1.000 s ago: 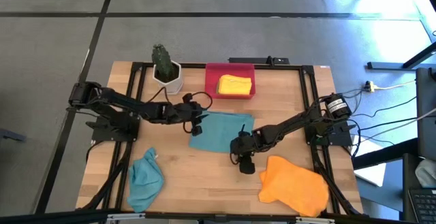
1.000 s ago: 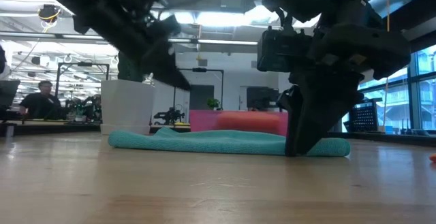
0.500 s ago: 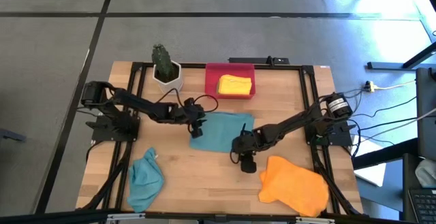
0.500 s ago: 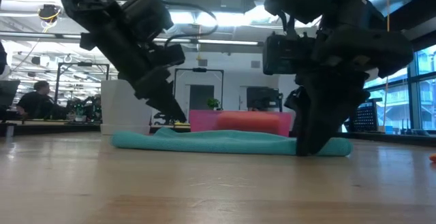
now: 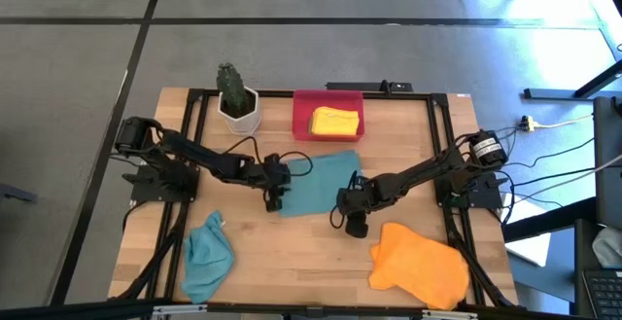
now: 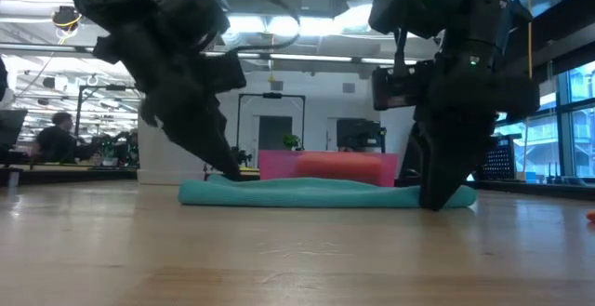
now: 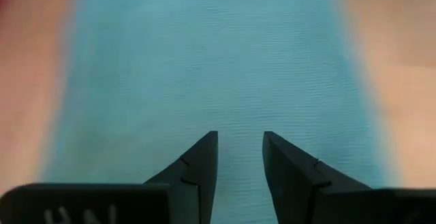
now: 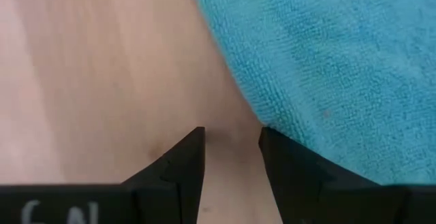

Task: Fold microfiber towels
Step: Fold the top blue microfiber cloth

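A teal-blue towel (image 5: 319, 182) lies flat in the middle of the table, a long low strip in the low view (image 6: 325, 192). My left gripper (image 7: 238, 142) stands open, slanting down over the towel's left end (image 6: 228, 171). My right gripper (image 8: 231, 137) stands open and points steeply down at the towel's near right edge (image 6: 435, 199), with bare wood between its fingers. A second teal towel (image 5: 207, 252) lies crumpled at the near left. An orange towel (image 5: 420, 262) lies at the near right. A yellow towel (image 5: 335, 122) sits folded in the red tray (image 5: 303, 116). My left gripper's fingertips (image 7: 208, 146) come down slanting from the table's left onto the top of the towel near its left end (image 7: 238, 108). The jaws stand apart with nothing pinched. The towel lies flat under them. My right gripper has one fingertip (image 8: 269, 139) against the towel's edge (image 8: 255, 118). The other fingertip is over bare wood. The fingers point down from above, and the towel lies flat on the table.
A white pot with a cactus (image 5: 237, 101) stands at the far left, beside the red tray. Black frame rails (image 5: 194, 135) run along the table's sides. Bare wood (image 5: 292, 262) lies between the crumpled teal towel and the orange one.
My left gripper has sunk and tipped further downward, moving toward the table's near edge onto the towel's left end. The towel's left end has shifted toward the right, while its right end has stayed. My right gripper has moved slightly toward the right and rolled a little.
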Controlling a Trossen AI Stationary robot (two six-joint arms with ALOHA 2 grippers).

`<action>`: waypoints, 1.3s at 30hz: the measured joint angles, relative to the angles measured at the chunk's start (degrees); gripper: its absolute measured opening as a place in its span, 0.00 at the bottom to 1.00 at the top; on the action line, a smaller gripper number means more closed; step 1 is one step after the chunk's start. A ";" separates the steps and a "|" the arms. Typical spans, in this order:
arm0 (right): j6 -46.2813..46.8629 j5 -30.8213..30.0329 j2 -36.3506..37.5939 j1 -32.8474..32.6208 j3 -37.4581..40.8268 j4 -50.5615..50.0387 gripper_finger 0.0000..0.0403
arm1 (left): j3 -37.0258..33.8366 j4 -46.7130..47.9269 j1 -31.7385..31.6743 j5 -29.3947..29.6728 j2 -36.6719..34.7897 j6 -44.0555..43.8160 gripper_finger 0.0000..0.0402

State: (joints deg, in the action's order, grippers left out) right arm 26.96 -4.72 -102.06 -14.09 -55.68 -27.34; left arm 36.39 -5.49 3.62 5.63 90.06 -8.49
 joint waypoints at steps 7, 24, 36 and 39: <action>2.27 -6.23 0.07 0.82 -0.12 -3.83 0.37 | 6.87 -0.19 6.81 2.38 0.00 10.20 0.26; 9.21 -12.62 2.56 0.99 -1.74 -14.07 0.37 | 7.70 19.92 1.47 26.99 -0.02 5.61 0.26; -17.52 -13.14 0.35 -2.80 -4.00 23.85 0.37 | 6.05 16.36 -0.87 24.17 -0.02 6.07 0.26; -21.48 -10.79 -1.68 -3.39 -4.00 30.38 0.37 | 6.05 15.52 -0.30 23.31 -0.02 7.43 0.26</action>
State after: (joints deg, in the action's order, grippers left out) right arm 5.48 -15.51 -103.74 -17.47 -59.68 3.04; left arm 42.44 10.02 3.32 28.94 90.04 -1.06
